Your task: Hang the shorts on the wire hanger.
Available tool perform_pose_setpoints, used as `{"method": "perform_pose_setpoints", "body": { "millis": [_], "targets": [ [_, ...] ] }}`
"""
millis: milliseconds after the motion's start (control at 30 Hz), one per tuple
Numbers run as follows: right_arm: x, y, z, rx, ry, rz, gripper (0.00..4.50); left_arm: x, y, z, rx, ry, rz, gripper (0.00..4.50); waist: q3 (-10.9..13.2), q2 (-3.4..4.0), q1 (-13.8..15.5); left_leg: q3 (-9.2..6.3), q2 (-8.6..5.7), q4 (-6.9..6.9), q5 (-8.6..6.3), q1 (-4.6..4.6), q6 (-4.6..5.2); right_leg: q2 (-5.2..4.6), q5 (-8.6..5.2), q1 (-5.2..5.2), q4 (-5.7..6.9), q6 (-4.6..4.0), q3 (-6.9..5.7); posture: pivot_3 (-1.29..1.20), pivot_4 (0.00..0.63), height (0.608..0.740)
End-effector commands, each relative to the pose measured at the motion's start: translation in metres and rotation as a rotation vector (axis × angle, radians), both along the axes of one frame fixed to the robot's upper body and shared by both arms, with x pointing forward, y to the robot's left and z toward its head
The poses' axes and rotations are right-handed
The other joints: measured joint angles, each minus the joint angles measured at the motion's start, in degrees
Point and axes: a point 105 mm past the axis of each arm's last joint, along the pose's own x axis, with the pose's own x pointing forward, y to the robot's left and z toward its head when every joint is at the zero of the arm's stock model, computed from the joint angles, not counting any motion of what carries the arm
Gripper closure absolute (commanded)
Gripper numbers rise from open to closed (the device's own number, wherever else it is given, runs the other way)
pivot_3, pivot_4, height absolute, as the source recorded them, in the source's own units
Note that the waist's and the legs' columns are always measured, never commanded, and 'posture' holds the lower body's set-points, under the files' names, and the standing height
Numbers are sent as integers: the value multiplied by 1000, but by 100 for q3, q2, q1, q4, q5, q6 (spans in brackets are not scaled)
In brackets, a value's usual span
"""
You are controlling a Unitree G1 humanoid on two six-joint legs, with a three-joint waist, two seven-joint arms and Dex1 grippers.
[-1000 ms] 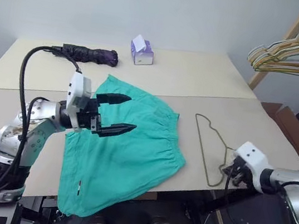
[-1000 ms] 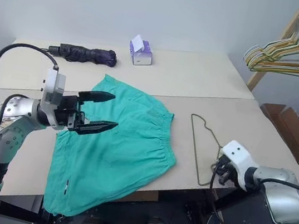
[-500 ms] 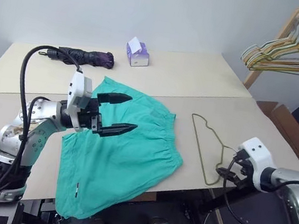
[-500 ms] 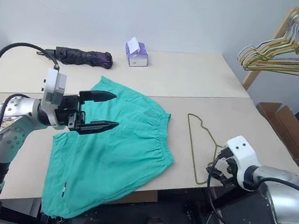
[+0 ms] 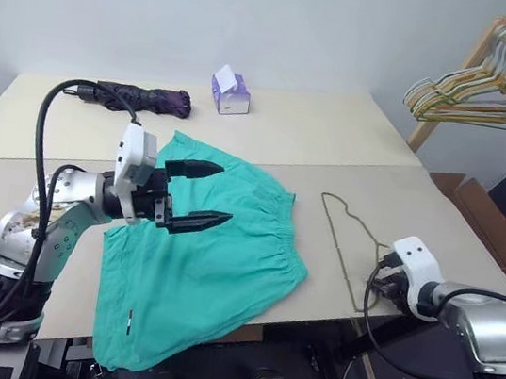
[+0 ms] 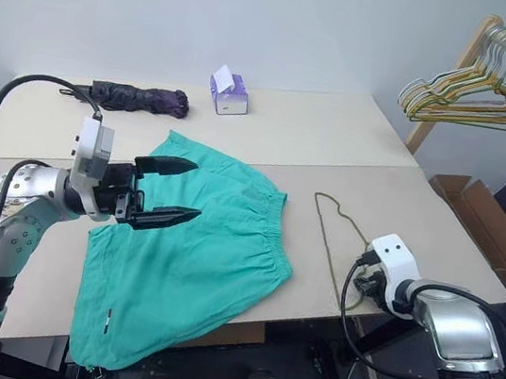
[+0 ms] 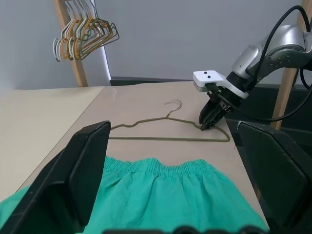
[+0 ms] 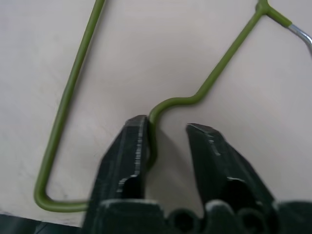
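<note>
The teal-green shorts lie flat on the table, with one leg hanging over the near edge. My left gripper hovers well above their upper part, open and empty. To their right, flat on the table, lies the thin olive wire hanger. My right gripper points down at the hanger's near end. A bend of the wire runs between its two fingers, against one of them, and a gap shows to the other. The left wrist view shows that gripper tip-down on the hanger.
A dark folded umbrella and a small purple tissue box sit on the far table. A wooden rack holds bunched gold and green hangers at the back right. A cardboard box stands on the floor beyond the table's right edge.
My right gripper has stayed down at the hanger's near end, and its fingers have widened around the wire. The left arm has kept still. The camera view has shifted a little.
</note>
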Motion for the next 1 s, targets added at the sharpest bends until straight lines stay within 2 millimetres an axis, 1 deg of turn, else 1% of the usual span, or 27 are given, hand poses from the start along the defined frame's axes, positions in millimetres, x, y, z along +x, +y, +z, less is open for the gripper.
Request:
{"method": "perform_pose_setpoints", "body": {
  "millis": [33, 67, 133, 200, 233, 300, 400, 433, 533, 567, 600, 633, 700, 767, 900, 1000],
  "targets": [
    [1, 1, 3, -46, -20, 31, 4149, -6, 2, 10, 0, -42, -6, 0, -2, 2, 14, 0, 0, 0, 0, 0, 0, 0, 0, 0, 0, 0, 0, -140, 22, 740],
    [4, 0, 7, -81, -42, 50, 4425, -6, 3, 10, 2, -45, -1, 0, -3, 4, 24, -1, 0, 0, 0, 0, 0, 0, 0, -1, 0, 0, 0, -135, 21, 740],
    [10, -4, 13, -179, -94, 93, 4467, -7, 6, 11, 6, -49, 14, 0, -4, 6, 37, 0, 0, -1, 0, 0, 0, 0, 0, -1, 0, 0, 1, -124, 15, 740],
    [20, -12, 23, -343, -193, 176, 4467, -7, 9, 13, 12, -57, 31, 0, -5, 8, 59, 1, 0, 0, 0, 0, 0, 0, 0, -2, 1, 0, 1, -102, 6, 740],
    [26, -14, 30, -429, -251, 226, 4467, -7, 11, 14, 16, -60, 41, 0, -6, 10, 79, 3, -1, 1, 0, -1, 0, -2, 0, -4, 1, 0, 2, -96, 5, 740],
    [40, -16, 46, -535, -355, 290, 4467, -6, 14, 17, 21, -65, 57, 0, -9, 15, 121, 8, -2, 0, 0, -2, 0, -2, 0, -9, 1, 0, 5, -55, 0, 740],
    [65, -9, 77, -660, -559, 415, 4467, -1, 19, 23, 47, -76, 95, 0, -13, 21, 149, 14, -2, -1, 0, -1, 0, -2, 1, -12, 3, 0, 11, -23, 0, 740],
    [73, -3, 90, -706, -645, 484, 4467, 2, 22, 25, 67, -63, 112, 0, -13, 22, 161, 17, -1, 0, 0, 4, 0, -2, 1, -10, 5, 0, 13, -13, 0, 740],
    [89, 20, 115, -787, -849, 657, 4467, 9, 34, 31, 112, -8, 176, 0, -13, 23, 194, 16, -1, -4, 0, 2, 0, -1, 1, -12, 4, 0, 12, 5, 0, 740],
    [93, 28, 123, -840, -921, 724, 4467, 11, 38, 35, 114, -2, 197, 0, -13, 23, 216, 16, -2, -5, 0, 2, 0, -2, 1, -13, 3, 0, 13, 9, 0, 740],
    [96, 34, 127, -873, -967, 775, 4467, 13, 41, 37, 115, 2, 212, 0, -13, 23, 236, 16, -3, -8, 0, 1, 0, -3, 1, -14, 1, 0, 13, 13, 0, 740],
    [99, 44, 132, -931, -1030, 855, 4467, 15, 44, 43, 111, 1, 219, 0, -14, 23, 259, 17, -3, -8, 0, 2, 0, -3, 2, -14, 2, -2, 14, 12, 0, 740],
    [102, 65, 139, -1015, -1151, 1009, 4467, 16, 52, 53, 109, 3, 233, 0, -14, 24, 287, 20, -4, -9, 1, 3, 0, -4, 25, -17, 4, -40, 17, 17, 0, 740],
    [104, 82, 143, -1039, -1237, 1108, 4467, 17, 58, 56, 123, 11, 247, 0, -14, 24, 300, 21, -3, -11, 1, 2, 0, -3, 28, -24, 6, -46, 18, 27, 0, 740],
    [104, 106, 151, -1043, -1369, 1221, 4467, 21, 64, 54, 156, 36, 264, 0, -14, 23, 344, 19, -7, -16, 1, -2, -1, -6, 29, -25, 4, -48, 18, 36, 0, 740],
    [102, 117, 158, -1036, -1441, 1270, 4467, 31, 66, 46, 169, 68, 311, 0, -14, 24, 405, 17, -10, -15, 2, -3, -2, -9, 31, -26, 6, -51, 17, 39, 0, 740]
  ]
}}
